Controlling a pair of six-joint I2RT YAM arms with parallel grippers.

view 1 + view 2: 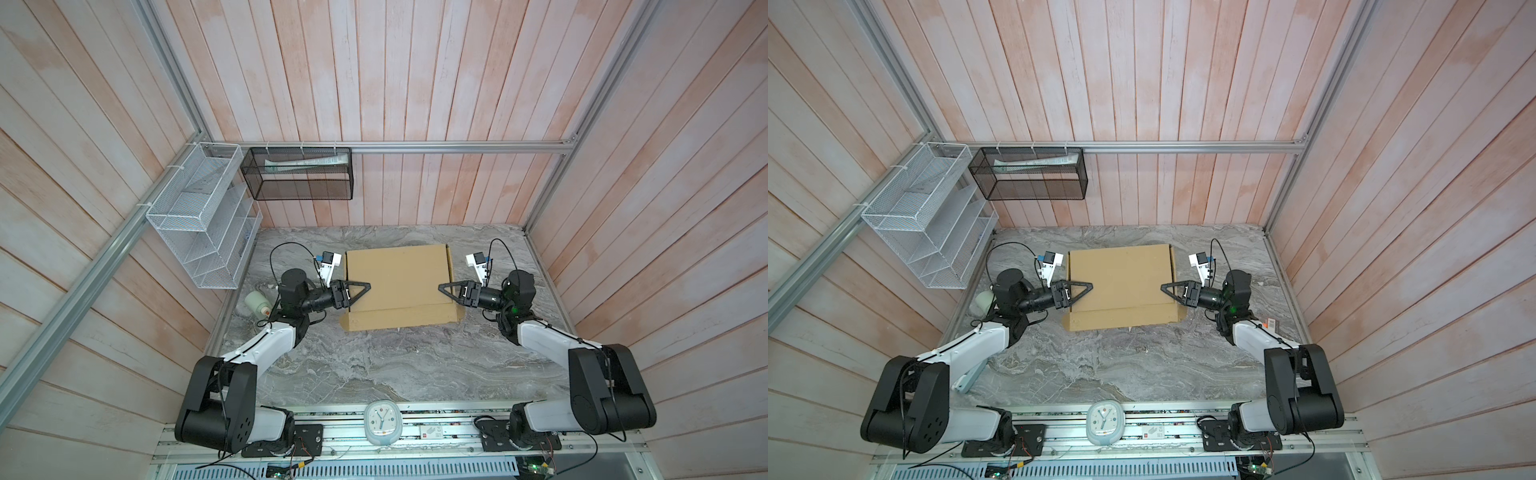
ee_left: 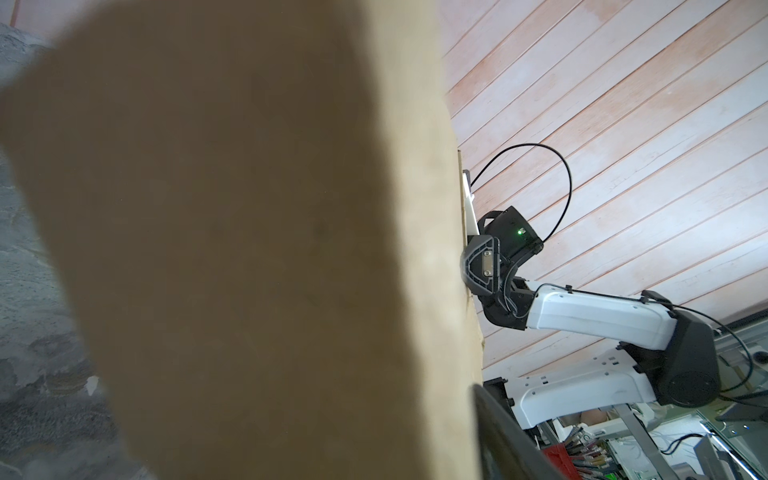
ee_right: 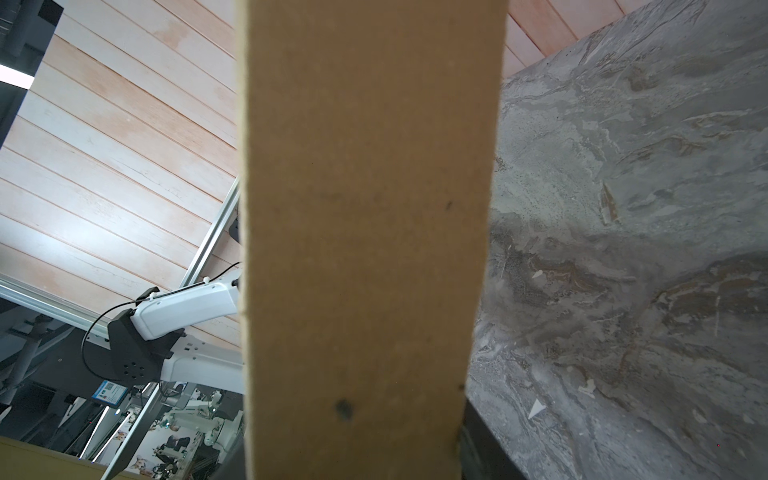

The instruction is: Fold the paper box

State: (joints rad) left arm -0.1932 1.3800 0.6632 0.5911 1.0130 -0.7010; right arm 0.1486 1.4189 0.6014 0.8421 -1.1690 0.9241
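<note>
The paper box (image 1: 399,278) is seen on the far middle of the grey table (image 1: 374,374); its lid is laid down flat, and a long flap (image 1: 399,321) is left sticking out along the near side, not yet tucked in, it seems. The left gripper (image 1: 360,296) is placed at the left edge of the box, with one black finger (image 1: 360,286) laid over the lid; the right gripper (image 1: 449,293) is placed the same way at the right edge. Both sets of jaws are seen spread apart; whether the box is squeezed or only touched cannot be told, since the lower fingers are hidden and both wrist views are filled by the brown side wall (image 2: 249,249).

Some things could go wrong from here. If the lid is let go before the flap is tucked, it may be sprung back up by the stiff cardboard; if one side is pushed harder than the other, the box may be slid or turned on the smooth table; if the flap is bent in crooked, its corner may be caught on the front wall and crumpled; if the lid is pressed too hard, a dent may be left.
</note>
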